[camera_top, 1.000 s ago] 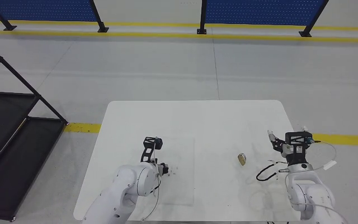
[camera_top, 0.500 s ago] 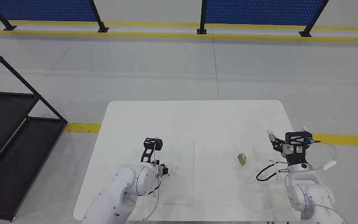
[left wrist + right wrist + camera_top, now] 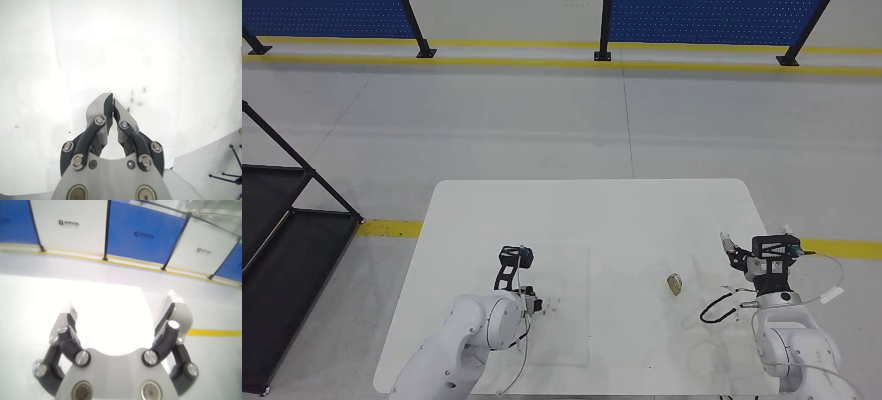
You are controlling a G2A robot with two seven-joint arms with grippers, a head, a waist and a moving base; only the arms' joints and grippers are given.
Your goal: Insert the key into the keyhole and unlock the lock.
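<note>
A small brass lock [image 3: 674,284] lies on the white table [image 3: 642,210], right of the middle. My left gripper [image 3: 533,300] [image 3: 113,100] is low over the table near its front left, pointing down, with the fingers [image 3: 105,106] shut tip to tip. I cannot make out whether anything thin is pinched between the pads. My right gripper [image 3: 729,243] [image 3: 122,308] sits open by the table's right edge, a short way right of the lock, with nothing between its fingers.
A black cable [image 3: 720,306] loops on the table beside the right arm. Small dark specks [image 3: 136,98] mark the tabletop just past the left fingertips. A black rack [image 3: 282,250] stands left of the table. Blue fence panels [image 3: 702,20] line the far floor.
</note>
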